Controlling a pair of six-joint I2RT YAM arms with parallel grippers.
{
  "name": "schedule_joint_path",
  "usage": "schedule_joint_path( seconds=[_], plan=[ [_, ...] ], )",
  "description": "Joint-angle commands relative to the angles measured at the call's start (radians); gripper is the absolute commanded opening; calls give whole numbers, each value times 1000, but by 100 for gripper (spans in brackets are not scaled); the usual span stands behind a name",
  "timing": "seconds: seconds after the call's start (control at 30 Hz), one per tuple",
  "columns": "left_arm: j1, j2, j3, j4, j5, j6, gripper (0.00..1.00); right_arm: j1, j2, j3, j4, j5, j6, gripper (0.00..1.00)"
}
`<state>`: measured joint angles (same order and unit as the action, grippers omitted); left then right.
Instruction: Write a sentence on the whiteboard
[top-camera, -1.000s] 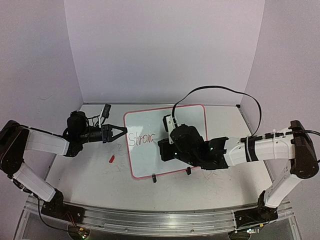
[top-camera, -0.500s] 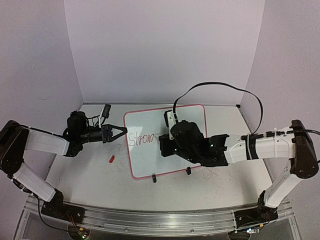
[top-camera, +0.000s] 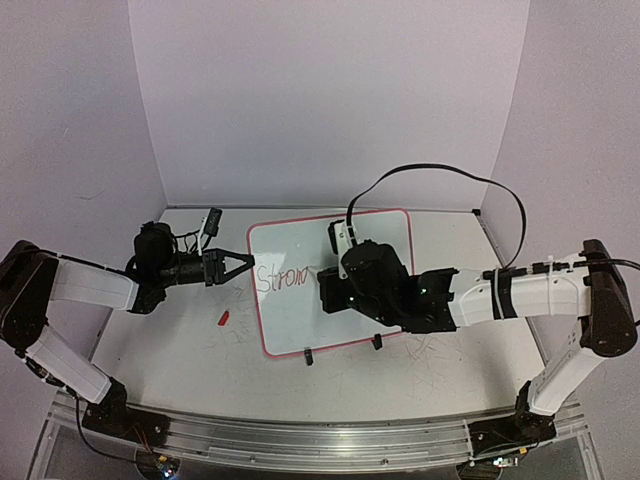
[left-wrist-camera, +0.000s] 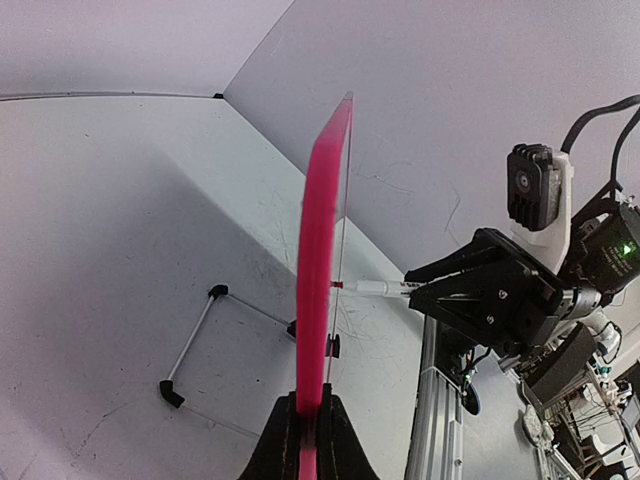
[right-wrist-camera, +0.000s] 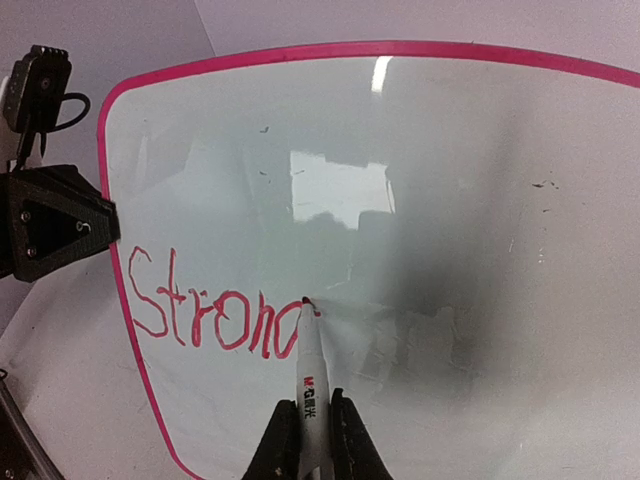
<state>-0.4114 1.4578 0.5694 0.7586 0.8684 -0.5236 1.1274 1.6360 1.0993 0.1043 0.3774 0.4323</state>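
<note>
Whiteboard (top-camera: 385, 232): glossy white, pink-red rim, rounded corners, two black feet; sits mid-way across table (top-camera: 170, 350), between the arms. Sentence (right-wrist-camera: 210, 318): red handwriting, "Stron" plus a part-formed letter, near left rim. Left gripper (left-wrist-camera: 308, 425) clamped on that rim. Right gripper (right-wrist-camera: 308, 430) closed on marker (right-wrist-camera: 311, 375), tip touching board.

Lilac walls (top-camera: 330, 100) — scuffed, seemingly grey table (top-camera: 190, 350)

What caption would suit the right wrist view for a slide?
Right gripper holding a marker at the whiteboard, its red sentence unfinished.
</note>
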Motion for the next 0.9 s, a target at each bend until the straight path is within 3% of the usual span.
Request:
schedule_joint_path(
  seconds=[0.0,0.53,0.87],
  plan=[
    [-13,-15,40,8,41,6,0,0,-10,-27,-24,3,24,0],
    [-13,-13,44,8,43,5,0,40,5,-59,-59,-31,68,0],
    [-12,-17,43,8,43,4,0,57,65,13,-38,-40,51,0]
  ],
)
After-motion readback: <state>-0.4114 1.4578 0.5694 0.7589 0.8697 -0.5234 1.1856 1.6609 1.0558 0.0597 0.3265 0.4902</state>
